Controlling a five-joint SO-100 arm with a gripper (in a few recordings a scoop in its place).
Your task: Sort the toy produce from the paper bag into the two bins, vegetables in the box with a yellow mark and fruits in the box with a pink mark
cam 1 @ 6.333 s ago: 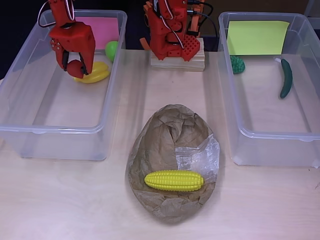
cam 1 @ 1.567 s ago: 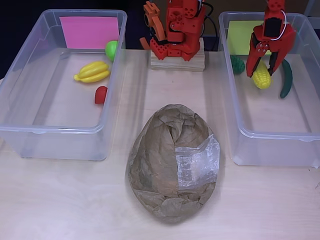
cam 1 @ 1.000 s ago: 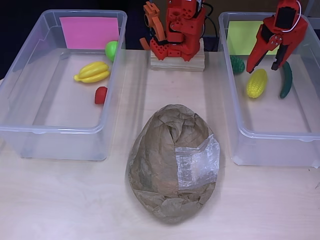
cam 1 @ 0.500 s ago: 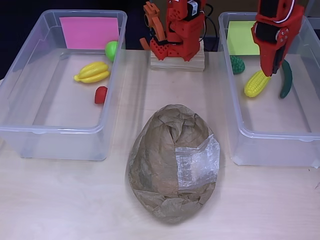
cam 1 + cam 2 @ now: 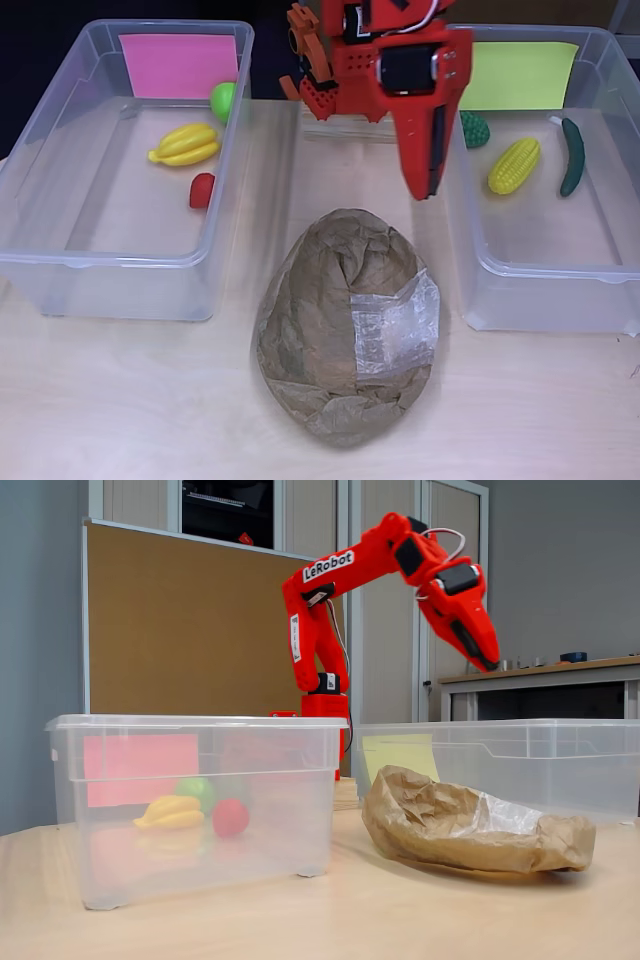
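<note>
Above the gap between paper bag [image 5: 345, 335] and yellow-marked box [image 5: 540, 180] the hand [image 5: 428, 175] is held, fingers pressed together, nothing gripped. Below and nearer the camera lies the bag — apparently emptied, its long axis running front to back in the overhead view — while corn [image 5: 514, 165] rests in that box.

I saw a pale wooden table [image 5: 120, 400] carrying everything. Directly on it sat a crumpled paper bag [image 5: 345, 330], on the tabletop just below and ahead of the fingers [image 5: 428, 185] in the overhead view. In that view, to the fingers' left stood the clear bin with the pink mark [image 5: 60, 270]; close to their right stood the clear bin with the yellow mark [image 5: 540, 295]. Behind them, a wooden block [image 5: 320, 128] rested on the table, bearing the arm's base.
</note>
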